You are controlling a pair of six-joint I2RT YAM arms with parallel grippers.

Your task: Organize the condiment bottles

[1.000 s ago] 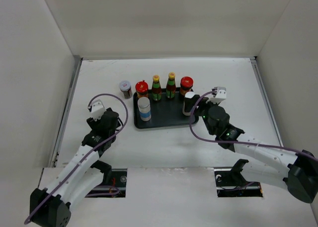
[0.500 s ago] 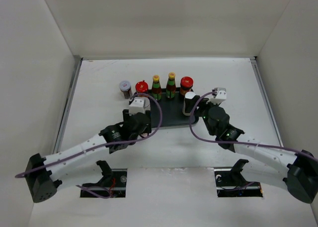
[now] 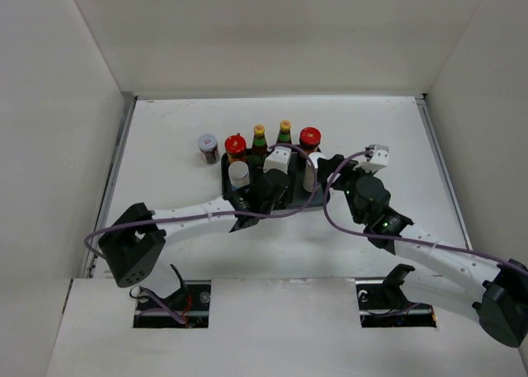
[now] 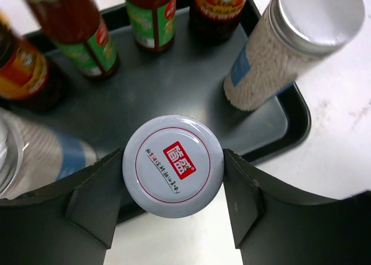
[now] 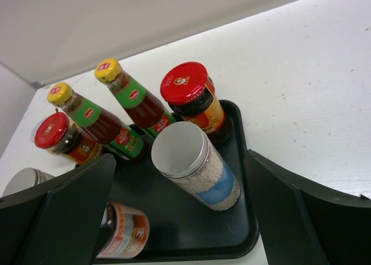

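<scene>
My left gripper [image 4: 173, 163] is shut on a short grey-lidded jar [image 4: 173, 166] with a red logo, held over the front edge of the black tray [image 4: 174, 79]. That jar shows its orange label in the right wrist view [image 5: 119, 236]. My right gripper [image 5: 179, 156] is open, its fingers wide apart, above and to the right of a white cylinder [image 5: 200, 169] that stands in the tray's right part. Two green yellow-capped bottles [image 3: 258, 139] [image 3: 285, 134] and two red-capped jars [image 3: 236, 146] [image 3: 309, 136] line the tray's back. A second white cylinder [image 3: 239, 173] stands at the tray's left.
The other grey-lidded jar [image 3: 208, 147] stands on the white table, left of the tray [image 3: 295, 197]. My left arm reaches across from the left, over the tray's front. White walls close in the table on three sides.
My left arm has swung right from the table's left side with the jar, and now hangs over the tray's front middle. The right gripper has shifted slightly.
</scene>
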